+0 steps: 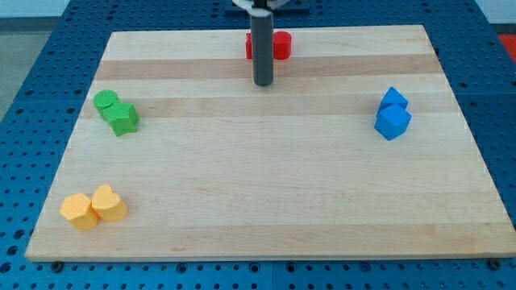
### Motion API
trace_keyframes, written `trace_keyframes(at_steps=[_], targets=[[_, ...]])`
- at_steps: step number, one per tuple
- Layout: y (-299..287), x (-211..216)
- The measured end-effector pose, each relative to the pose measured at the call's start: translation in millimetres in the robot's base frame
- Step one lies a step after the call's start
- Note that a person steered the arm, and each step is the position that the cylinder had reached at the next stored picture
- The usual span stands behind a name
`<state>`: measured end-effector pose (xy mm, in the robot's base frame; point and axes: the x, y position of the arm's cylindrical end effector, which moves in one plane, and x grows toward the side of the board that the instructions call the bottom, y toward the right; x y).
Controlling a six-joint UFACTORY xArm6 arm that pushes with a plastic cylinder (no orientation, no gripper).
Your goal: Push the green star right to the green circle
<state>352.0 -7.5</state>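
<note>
Pale wooden board (266, 201) with lengthwise grain bands, lying on a blue perforated bench (32, 48) that shows on all sides; little else of the room is visible. My tip (264, 84) is near the view's top centre, down at the board. There is no gripper on this rig, only the rod, so nothing opens or closes. Two red blocks (276, 45), one round, the other's shape unclear because the rod hides part of it, lie just behind the tip toward the view's top, apparently not in contact. The green star (123, 118) and the green circle (106, 101) are well off to the view's left of the tip and slightly lower, touching each other, the circle up-left of the star. Judgement: the pair already looks joined, so the goal seems met or nearly so, which would explain the tip moving clear of them. Two blue blocks (393, 113) cluster far to the tip's right. Two yellow-orange blocks (94, 207) sit together far down-left, near the board's corner.
</note>
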Motion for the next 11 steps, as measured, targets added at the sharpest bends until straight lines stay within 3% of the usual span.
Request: trace_keyframes(at_steps=[2,3,5,8,11], targets=[[-38,129],[-85,153],[-121,133],[-237,130],[-252,86]])
